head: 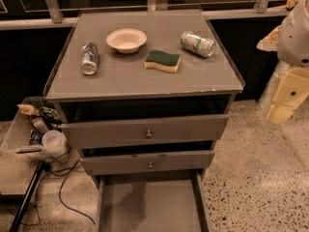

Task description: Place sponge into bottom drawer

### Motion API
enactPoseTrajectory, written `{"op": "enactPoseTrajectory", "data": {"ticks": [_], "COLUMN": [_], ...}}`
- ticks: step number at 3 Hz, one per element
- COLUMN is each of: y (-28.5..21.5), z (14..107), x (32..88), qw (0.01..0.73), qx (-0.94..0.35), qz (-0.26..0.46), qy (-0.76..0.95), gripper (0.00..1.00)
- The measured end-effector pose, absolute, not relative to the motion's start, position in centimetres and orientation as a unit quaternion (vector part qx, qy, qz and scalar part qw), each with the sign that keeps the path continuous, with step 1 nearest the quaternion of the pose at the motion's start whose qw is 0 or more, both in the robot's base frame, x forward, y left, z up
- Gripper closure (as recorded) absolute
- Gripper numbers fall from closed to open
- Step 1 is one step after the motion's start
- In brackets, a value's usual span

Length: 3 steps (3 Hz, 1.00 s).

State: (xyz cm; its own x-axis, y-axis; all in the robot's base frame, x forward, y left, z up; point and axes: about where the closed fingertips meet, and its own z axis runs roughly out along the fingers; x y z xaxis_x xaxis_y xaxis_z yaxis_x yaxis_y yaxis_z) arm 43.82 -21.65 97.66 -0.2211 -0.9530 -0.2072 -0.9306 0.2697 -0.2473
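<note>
The grey cabinet top [140, 79] carries a pale bowl [126, 40] near its back. Left of the bowl lies a silver can [90, 58], right of it a green-printed can [198, 44] on its side, and front-right the sponge [162, 61], green face up. The gripper [285, 103] hangs far right of the bowl, past the top's edge.

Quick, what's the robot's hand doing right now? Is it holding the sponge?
End effector: off to the right of the cabinet, not holding the sponge, which lies on the top; the gripper is open.

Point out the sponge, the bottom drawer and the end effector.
sponge [162, 60], camera view, green scouring top.
bottom drawer [149, 204], camera view, bare floor.
end effector [283, 102], camera view, pale body at right edge.
</note>
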Motion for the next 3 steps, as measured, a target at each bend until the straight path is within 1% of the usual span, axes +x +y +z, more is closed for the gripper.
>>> {"op": "enactPoseTrajectory", "data": {"ticks": [1,2,3], "y": [-21.5,-19.8,-18.4], "z": [97.8,98.4,99.2], "x": [43.9,44.9,46.8], "qw": [0.163,0.198,0.256], "qx": [-0.605,-0.621,-0.614], "qz": [-0.036,-0.034,-0.021], "qy": [0.779,0.758,0.747], "gripper": [0.00,0.00,0.00]}}
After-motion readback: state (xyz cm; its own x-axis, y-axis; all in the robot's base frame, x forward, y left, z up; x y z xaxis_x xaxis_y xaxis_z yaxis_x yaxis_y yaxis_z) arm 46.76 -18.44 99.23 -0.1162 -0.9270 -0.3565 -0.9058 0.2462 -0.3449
